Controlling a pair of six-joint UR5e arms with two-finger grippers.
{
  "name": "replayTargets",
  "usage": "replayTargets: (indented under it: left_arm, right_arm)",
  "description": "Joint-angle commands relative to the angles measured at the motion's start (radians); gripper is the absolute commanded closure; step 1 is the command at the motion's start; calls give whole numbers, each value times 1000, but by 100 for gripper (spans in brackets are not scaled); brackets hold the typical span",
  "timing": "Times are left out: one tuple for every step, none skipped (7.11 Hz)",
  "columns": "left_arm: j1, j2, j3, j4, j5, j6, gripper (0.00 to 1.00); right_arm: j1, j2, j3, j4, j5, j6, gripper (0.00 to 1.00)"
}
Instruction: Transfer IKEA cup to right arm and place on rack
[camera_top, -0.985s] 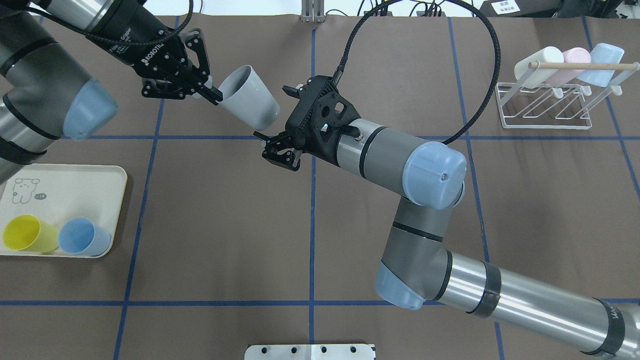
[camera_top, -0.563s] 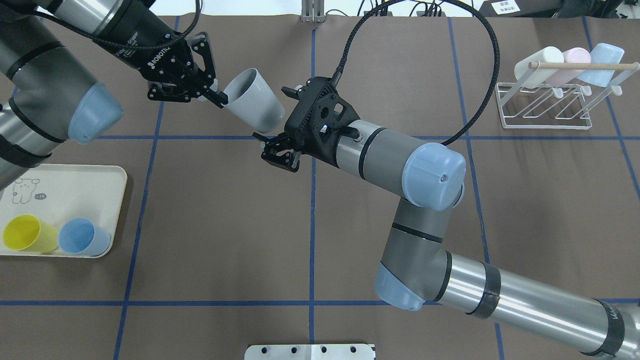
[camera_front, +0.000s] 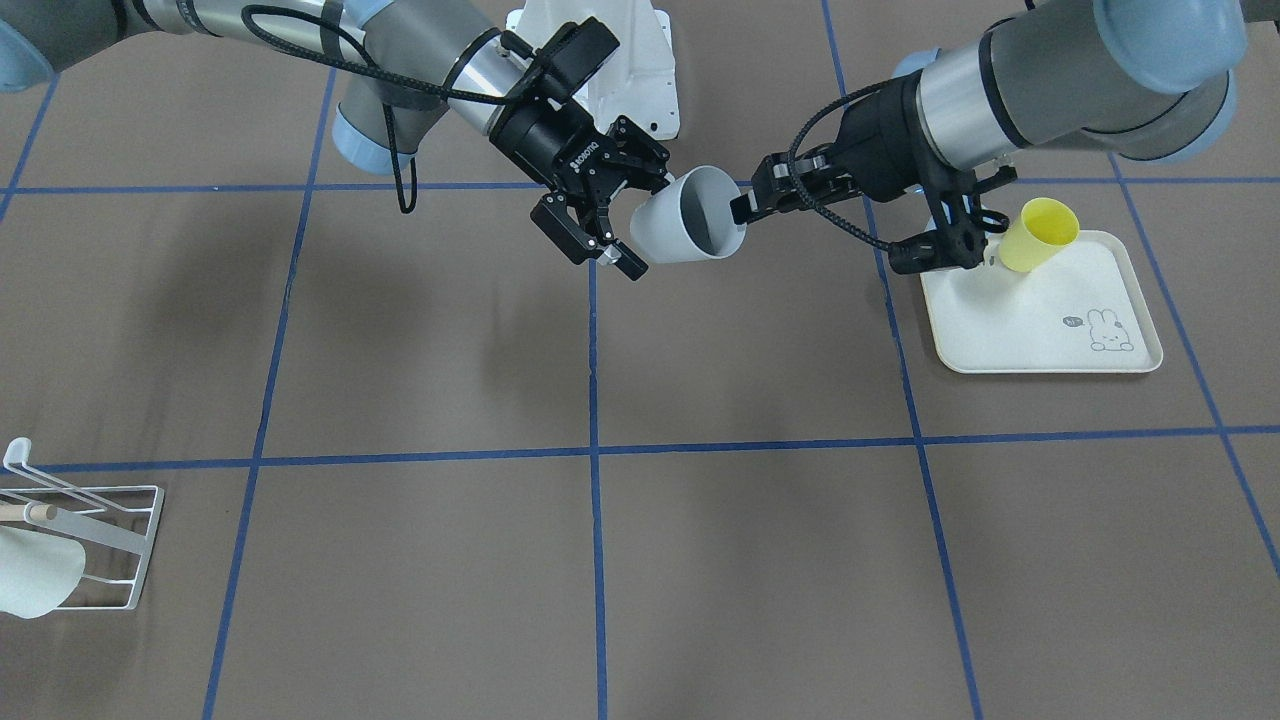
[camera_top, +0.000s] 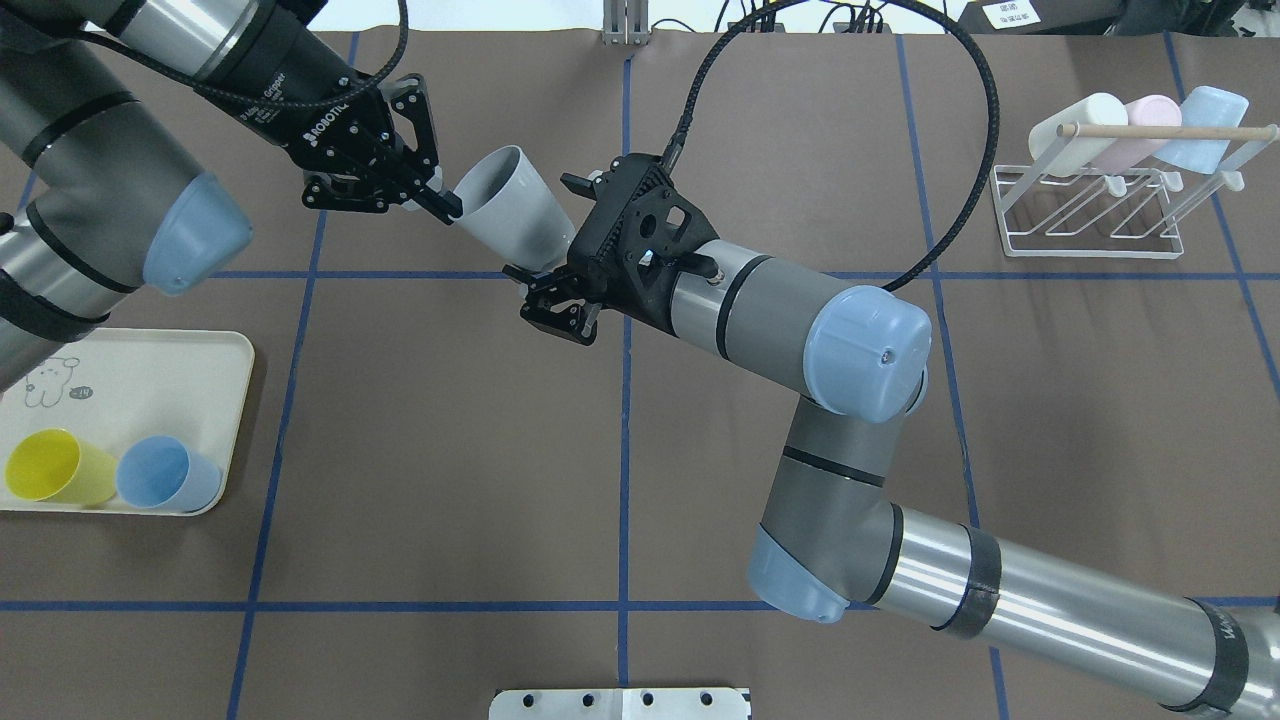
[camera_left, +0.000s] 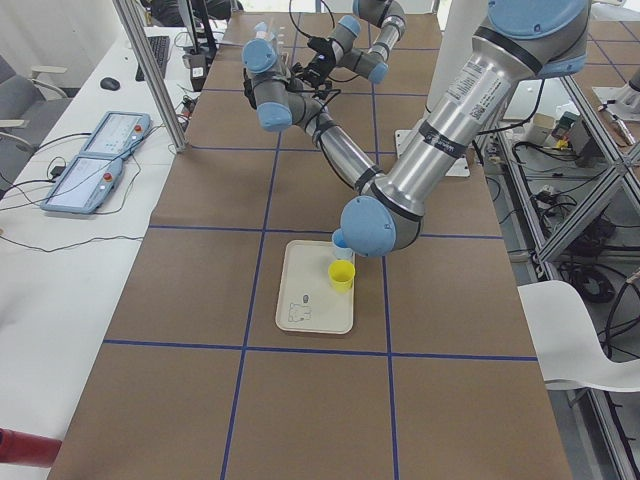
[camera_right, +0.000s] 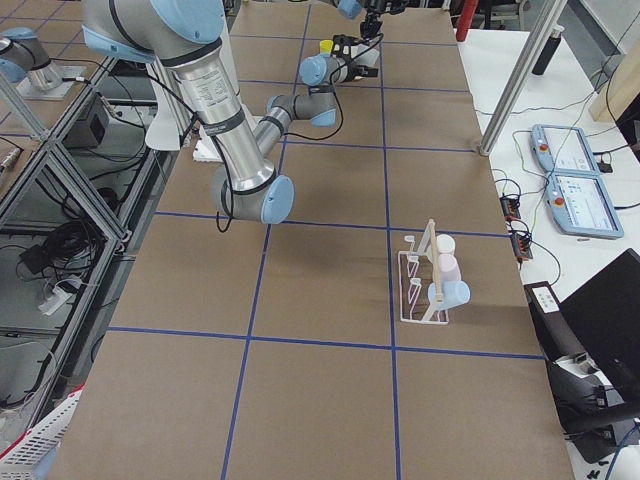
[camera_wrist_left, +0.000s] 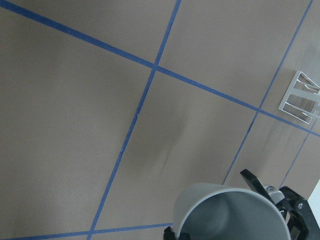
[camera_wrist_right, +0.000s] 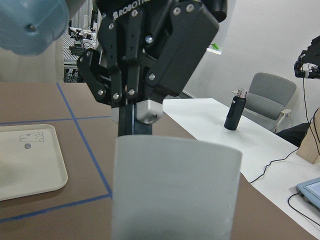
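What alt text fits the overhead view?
Over the table, the left pincer holds a grey cup by its rim, base pointed into the open right pincer. A white rack at far right carries three cups; a cream tray at left holds a yellow cup and a blue cup.

A grey tapered plastic cup (camera_wrist_left: 232, 216) occupies the lower right, open mouth toward the camera. Black fingers (camera_wrist_left: 251, 178) of the right gripper (camera_wrist_left: 210, 206) stand spread on either side of it. Behind lies a brown table surface (camera_wrist_left: 65, 125) crossed by blue tape lines (camera_wrist_left: 142, 102). A white wire rack (camera_wrist_left: 301, 97) is cut off at the right edge.
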Motion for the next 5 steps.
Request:
replayTargets:
  left_arm:
    - [1, -2, -2, 0, 0, 0, 100]
    - [3, -3, -2, 0, 2, 0, 100]
    - [8, -5, -2, 0, 2, 0, 100]
    - [18, -5, -2, 0, 30, -6, 100]
    - [24, -6, -2, 0, 34, -12, 100]
  right_arm:
    - [-4, 0, 1, 0, 0, -1, 9]
    - [-6, 0, 6, 0, 0, -3, 10]
    - [-7, 2, 6, -2, 0, -3, 10]
    - [-9, 0, 6, 0, 0, -1, 10]
    - [-9, 0, 6, -2, 0, -1, 10]
